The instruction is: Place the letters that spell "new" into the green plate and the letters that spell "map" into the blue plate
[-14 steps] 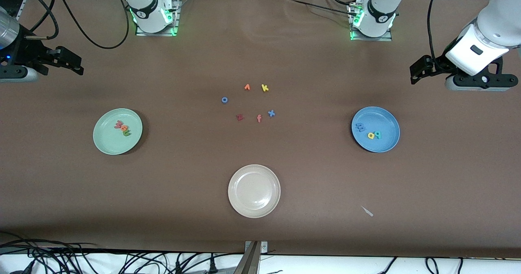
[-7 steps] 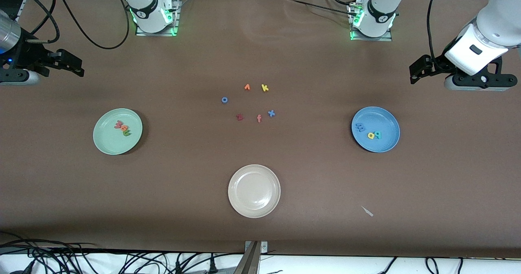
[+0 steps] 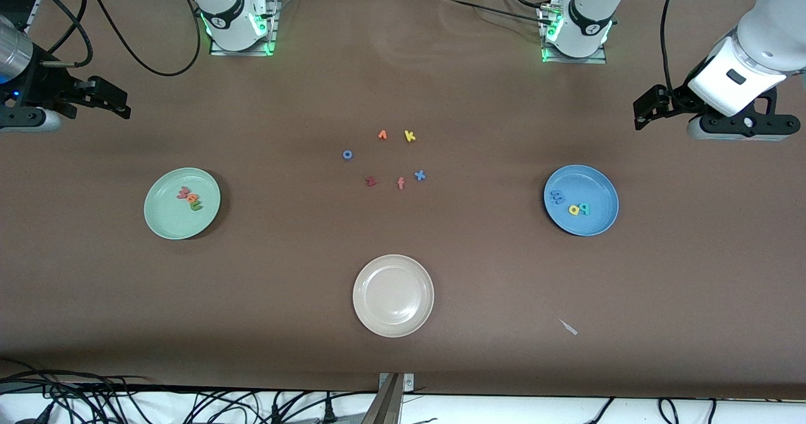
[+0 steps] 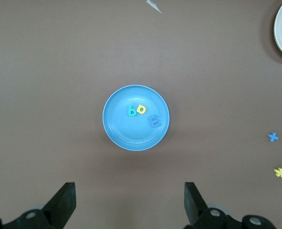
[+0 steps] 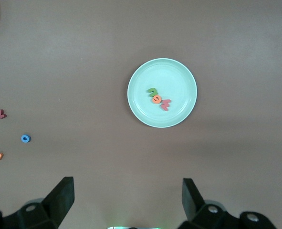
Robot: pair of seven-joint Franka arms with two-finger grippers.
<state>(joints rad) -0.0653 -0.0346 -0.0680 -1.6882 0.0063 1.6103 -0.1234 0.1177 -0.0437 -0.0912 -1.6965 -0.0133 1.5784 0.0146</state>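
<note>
- The olive-green n, orange e and red w foam letters (image 3: 189, 197) lie clustered in the round pale mint-green plate (image 3: 165, 222), at the frame's middle left.
- The blue m, yellow a and teal p foam letters (image 3: 572, 205) lie in the round medium-blue plate (image 3: 598, 222), middle right.
- The right pincer (image 3: 119, 103), upper-left edge, hangs open over the brown counter (image 3: 478, 273).
- The left pincer (image 3: 642, 110), upper right, likewise hangs open and empty.

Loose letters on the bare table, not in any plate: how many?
6, clustered mid-table: orange letter, yellow k, blue o, blue x, salmon f, dark red z. None seem hidden.
</note>
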